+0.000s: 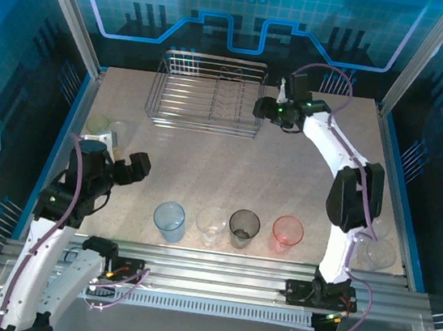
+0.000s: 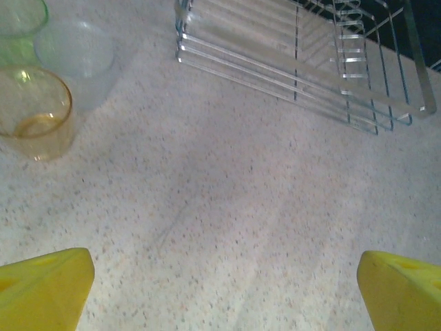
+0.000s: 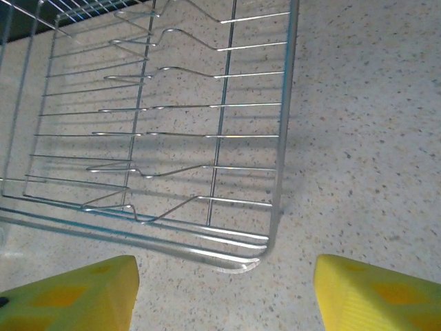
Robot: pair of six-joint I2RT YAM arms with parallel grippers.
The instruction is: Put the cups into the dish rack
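Note:
The dish rack (image 1: 208,94) is a silver wire rack at the back of the table, with nothing in it. Four cups stand in a row near the front: pale blue (image 1: 169,220), clear (image 1: 210,227), smoky grey (image 1: 243,227) and pink (image 1: 287,232). By the left edge stand a yellow-green cup (image 1: 98,125), an amber-yellow cup (image 2: 34,110) and a clear cup (image 2: 76,58). My right gripper (image 1: 265,110) hovers open at the rack's front right corner (image 3: 262,248), nothing between its fingers (image 3: 76,296). My left gripper (image 1: 135,166) is wide open over bare table, right of the left-edge cups.
The table is speckled beige, walled by blue panels and metal posts. A clear round vessel (image 1: 377,253) sits by the right arm's base. A metal rail (image 1: 217,263) runs along the front edge behind the arm bases. Open tabletop lies between rack and cup row.

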